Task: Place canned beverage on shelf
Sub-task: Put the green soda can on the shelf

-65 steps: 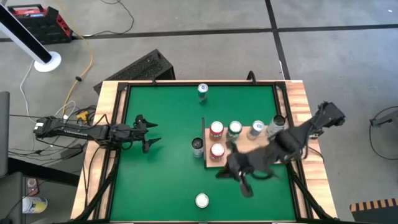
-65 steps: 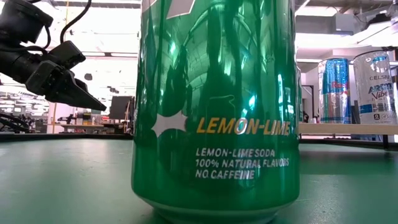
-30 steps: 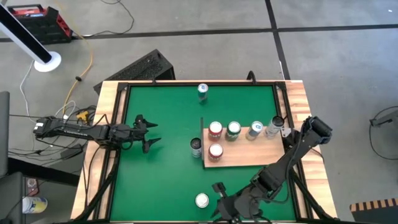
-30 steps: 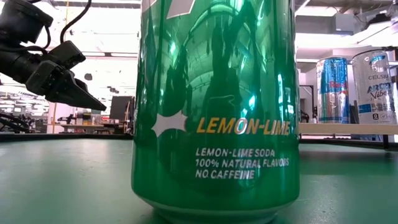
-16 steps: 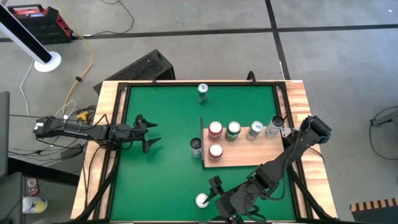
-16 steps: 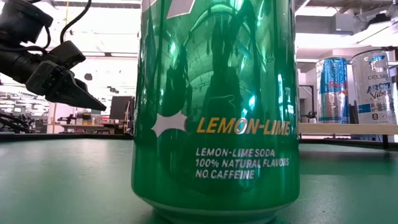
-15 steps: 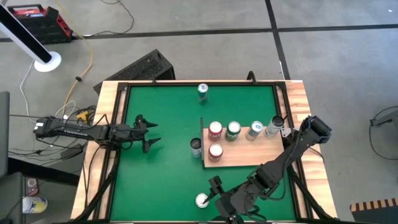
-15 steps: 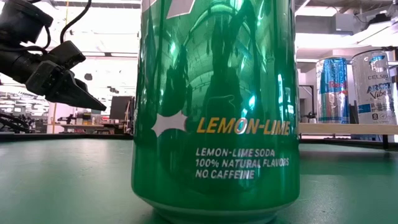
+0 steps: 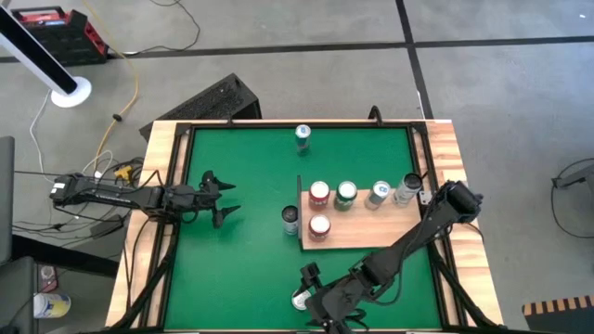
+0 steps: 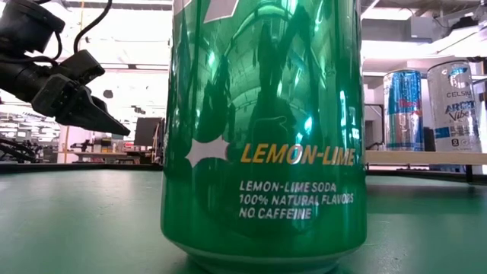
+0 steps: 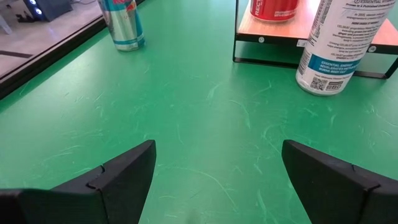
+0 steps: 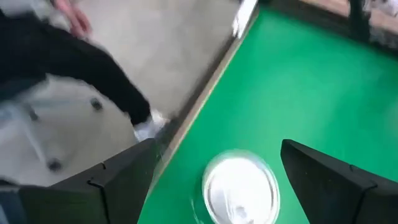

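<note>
On the left side of the green tabletop [image 9: 241, 250], the left gripper [image 9: 225, 199] hangs above the felt with its fingers spread and holding nothing; its wrist view looks past both dark fingertips [image 11: 127, 168] toward a slim blue and silver can [image 11: 122, 23] and a white can [image 11: 336, 45] printed "ESSENTIAL ENERGY", which stands on the green just beside the shelf's dark edge. Further right, the shelf [image 9: 371, 234], a light wooden board with a thin dark upright edge, lies on the table's right half and carries five cans: a red-topped one [image 9: 319, 193], a green one [image 9: 346, 193], two pale ones [image 9: 379, 193] in a row, and another red-topped can [image 9: 318, 225] in front. A lone can [image 9: 303, 136] stands near the far rim. At the near edge, the right gripper [image 9: 306, 295] is low over a lemon-lime soda can [image 10: 262, 129], its fingers wide apart either side of the silver lid [image 12: 241, 190] and not closed on it. That can fills the low view, green, reading "LEMON-LIME SODA, 100% NATURAL FLAVORS, NO CAFFEINE"; right of it a Celsius can [image 10: 456, 106] marked "VIBE" stands on the shelf. A light wooden frame [image 9: 160, 204] borders the green, and grey concrete floor [image 9: 306, 56] with cables surrounds the table. A blurred person in dark clothing [image 12: 68, 62] shows beyond the table edge.
</note>
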Controlling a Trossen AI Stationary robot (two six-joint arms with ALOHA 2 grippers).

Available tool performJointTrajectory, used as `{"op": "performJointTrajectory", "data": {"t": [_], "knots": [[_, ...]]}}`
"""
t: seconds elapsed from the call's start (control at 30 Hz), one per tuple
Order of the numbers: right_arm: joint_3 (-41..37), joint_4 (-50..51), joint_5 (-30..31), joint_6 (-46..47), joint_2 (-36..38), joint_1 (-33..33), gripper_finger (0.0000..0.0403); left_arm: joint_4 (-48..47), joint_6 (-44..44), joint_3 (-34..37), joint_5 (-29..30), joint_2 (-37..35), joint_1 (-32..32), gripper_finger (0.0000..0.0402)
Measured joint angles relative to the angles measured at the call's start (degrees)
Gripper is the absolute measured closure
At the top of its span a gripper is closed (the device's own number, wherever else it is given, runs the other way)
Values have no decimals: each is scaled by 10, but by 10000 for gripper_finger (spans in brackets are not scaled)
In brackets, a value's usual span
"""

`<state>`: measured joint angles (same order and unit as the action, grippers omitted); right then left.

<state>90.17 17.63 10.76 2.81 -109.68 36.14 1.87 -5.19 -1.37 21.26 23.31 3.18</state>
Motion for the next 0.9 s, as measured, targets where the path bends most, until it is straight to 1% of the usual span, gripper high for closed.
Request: {"op": "performJointTrajectory", "data": {"t": [0.07, 0.17, 0.27, 0.33, 0.5, 0.83, 0.9], "knots": [[-3, 17, 8, -3, -6, 4, 33, 0, 0, 0, 0, 0, 0, 68], [0, 9, 19, -3, -19, 0, 33, 0, 0, 0, 0, 0, 0, 68], [-2, 29, 49, 1, -23, 0, 33, 0, 0, 0, 0, 0, 0, 68], [-1, 41, 55, 2, -22, 0, 33, 0, 0, 0, 0, 0, 0, 68], [-1, 53, 57, 3, -22, -3, 33, 0, 0, 0, 0, 0, 0, 68], [-1, 75, 51, 47, -22, -6, 33, 0, 0, 0, 0, 0, 0, 68], [-6, 67, 50, 55, -22, -6, 33, 0, 0, 0, 0, 0, 0, 68]]}}
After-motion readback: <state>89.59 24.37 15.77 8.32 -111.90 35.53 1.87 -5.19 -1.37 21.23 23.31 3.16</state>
